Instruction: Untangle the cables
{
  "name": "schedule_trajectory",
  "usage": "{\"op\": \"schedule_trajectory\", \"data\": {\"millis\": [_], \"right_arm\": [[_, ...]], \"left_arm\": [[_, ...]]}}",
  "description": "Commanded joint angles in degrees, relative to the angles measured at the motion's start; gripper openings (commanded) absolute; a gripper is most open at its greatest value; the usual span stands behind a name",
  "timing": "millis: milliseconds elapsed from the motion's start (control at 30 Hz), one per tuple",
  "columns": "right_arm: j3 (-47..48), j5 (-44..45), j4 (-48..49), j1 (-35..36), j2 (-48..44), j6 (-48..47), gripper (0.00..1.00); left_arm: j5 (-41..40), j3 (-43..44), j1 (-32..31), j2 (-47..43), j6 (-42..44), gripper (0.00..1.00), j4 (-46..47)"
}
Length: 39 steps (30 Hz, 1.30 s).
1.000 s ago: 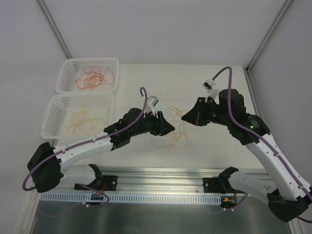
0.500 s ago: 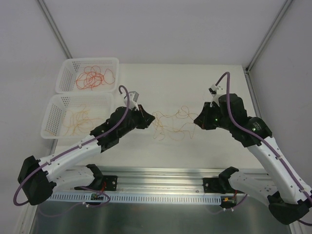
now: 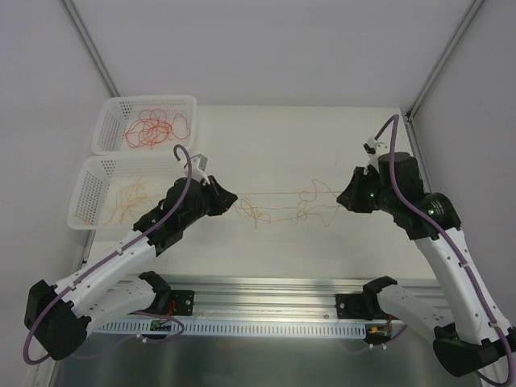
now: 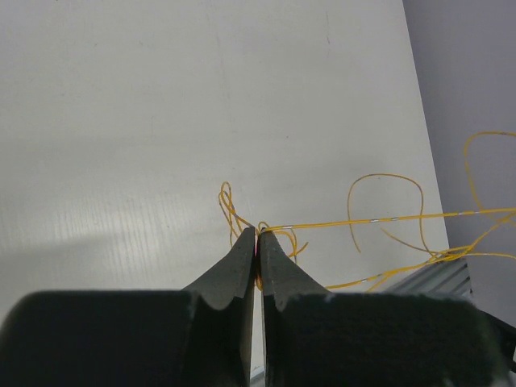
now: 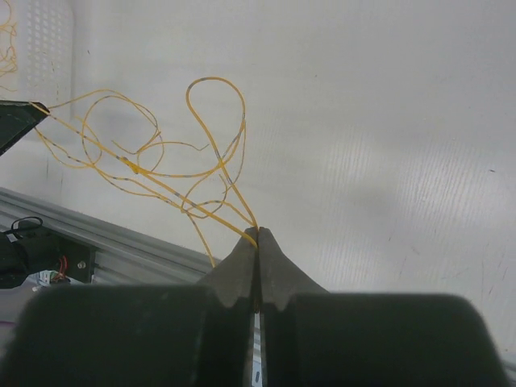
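Note:
A tangle of thin yellow cables (image 3: 284, 206) hangs stretched between my two grippers above the middle of the table. My left gripper (image 3: 234, 199) is shut on its left end; the left wrist view shows the jaws pinched on the strands (image 4: 256, 234) with loops trailing right (image 4: 387, 201). My right gripper (image 3: 342, 198) is shut on the right end; the right wrist view shows the jaws closed on the cables (image 5: 258, 234), with loops spreading up and left (image 5: 201, 145).
A white basket (image 3: 147, 125) with red cables stands at the back left. A second white basket (image 3: 129, 193) with yellow cables stands in front of it, beside my left arm. A metal rail (image 3: 266, 286) runs along the near table edge.
Both grippers have moved apart, left going left and right going right. The yellow tangle has been pulled from a slack bunch into a long stretched span.

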Motion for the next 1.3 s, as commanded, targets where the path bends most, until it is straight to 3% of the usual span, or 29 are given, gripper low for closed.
{"op": "schedule_trajectory", "data": {"millis": [0, 133, 367, 433, 633, 733, 800, 900, 1133, 1267], "right_arm": [[6.78, 9.51, -6.73, -4.16, -1.14, -4.1, 0.01], [5.04, 9.44, -7.62, -6.1, -0.61, -4.98, 0.01], [-10.33, -11.81, 4.48, -5.84, 0.97, -0.77, 0.19], [-14.54, -12.54, 7.05, -5.58, 2.02, 0.38, 0.2], [-17.56, -7.88, 8.47, -5.4, 4.66, -1.02, 0.12], [-18.17, -9.63, 10.13, -5.14, 5.1, -1.02, 0.24], [-19.48, -10.78, 13.29, -4.18, 5.45, 0.46, 0.4], [-20.54, -9.29, 17.86, -0.31, 8.42, 2.14, 0.56], [-22.48, 1.59, 24.54, 4.27, 18.27, 4.08, 0.59], [-23.27, 1.88, 27.53, 4.27, 23.64, 2.23, 0.58]], "left_arm": [[-9.8, -1.79, 5.91, -0.13, 0.61, 0.0, -11.31], [-7.96, -1.88, 7.85, 0.84, 1.22, 0.0, -12.2], [9.26, 0.84, 7.59, 4.61, 3.95, 0.0, -9.22], [11.29, 1.37, 6.72, 5.23, 4.3, 0.0, -9.03], [7.34, -0.82, 6.27, 1.37, 4.65, 0.0, -9.47], [8.13, -0.91, 6.27, 0.4, 5.0, 0.0, -9.47], [9.18, -0.74, 6.27, 0.57, 4.74, 0.0, -9.39], [9.62, -0.56, 6.27, 1.1, 4.48, 0.0, -9.47], [9.8, -0.82, 6.27, 0.23, 4.04, 0.0, -9.47], [9.89, -1.52, 6.27, -0.83, 3.6, 0.0, -9.56]]}}
